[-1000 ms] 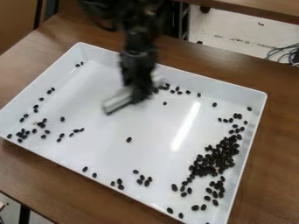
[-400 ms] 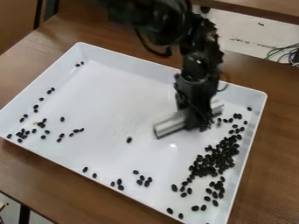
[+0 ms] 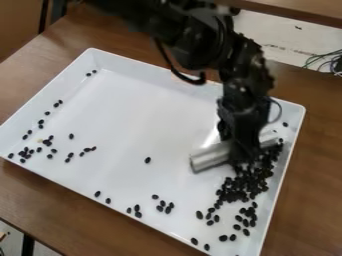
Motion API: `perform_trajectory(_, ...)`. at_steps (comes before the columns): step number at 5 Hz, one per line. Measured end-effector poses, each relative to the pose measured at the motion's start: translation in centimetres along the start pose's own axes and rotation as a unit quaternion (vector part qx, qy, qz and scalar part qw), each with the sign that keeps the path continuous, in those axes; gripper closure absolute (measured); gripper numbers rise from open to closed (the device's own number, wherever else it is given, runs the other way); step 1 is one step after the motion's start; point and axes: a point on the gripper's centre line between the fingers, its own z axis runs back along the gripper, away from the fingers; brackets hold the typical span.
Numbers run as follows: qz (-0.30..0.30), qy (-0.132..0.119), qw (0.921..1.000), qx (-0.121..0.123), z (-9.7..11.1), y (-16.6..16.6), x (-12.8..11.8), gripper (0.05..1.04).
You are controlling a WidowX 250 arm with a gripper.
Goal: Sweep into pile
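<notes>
The black gripper (image 3: pixel 244 154) is over the right side of the white tray (image 3: pixel 133 115), shut on a silver-grey cylindrical bar (image 3: pixel 212 156) that sticks out on both sides of it. Just below the bar lies a dense pile of black beans (image 3: pixel 242 187), and the gripper's lower end hides the pile's upper edge. Smaller groups of beans are scattered at the tray's left (image 3: pixel 27 152) and near its front edge (image 3: pixel 162 206). One bean (image 3: pixel 147 160) lies alone near the middle.
The tray's raised walls surround the beans on a brown wooden table (image 3: pixel 87 210). Cables (image 3: pixel 326 62) lie at the upper right, beyond the table. A loop of cable hangs from the arm above the tray's back wall.
The gripper has moved with the bar from the tray's back middle to the right and toward the front, up to the pile. Beans along the back wall are no longer where they lay.
</notes>
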Motion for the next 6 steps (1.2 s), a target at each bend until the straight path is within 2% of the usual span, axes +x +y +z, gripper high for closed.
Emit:
perform_trajectory(1, 0.005, -0.016, 0.9998, -0.006, -0.1, -1.6, 0.0, 0.721)
perform_trajectory(2, 0.011, -0.028, 0.9995, -0.010, 0.1, -3.2, -1.4, 0.721)
perform_trajectory(4, -0.002, -0.046, 0.9986, -0.027, 0.9, -5.4, -6.7, 0.721)
perform_trajectory(5, 0.017, -0.064, 0.9976, -0.020, 1.7, -3.8, -6.9, 0.721)
perform_trajectory(6, 0.054, -0.064, 0.9965, 0.002, 2.7, -1.8, -8.0, 0.721)
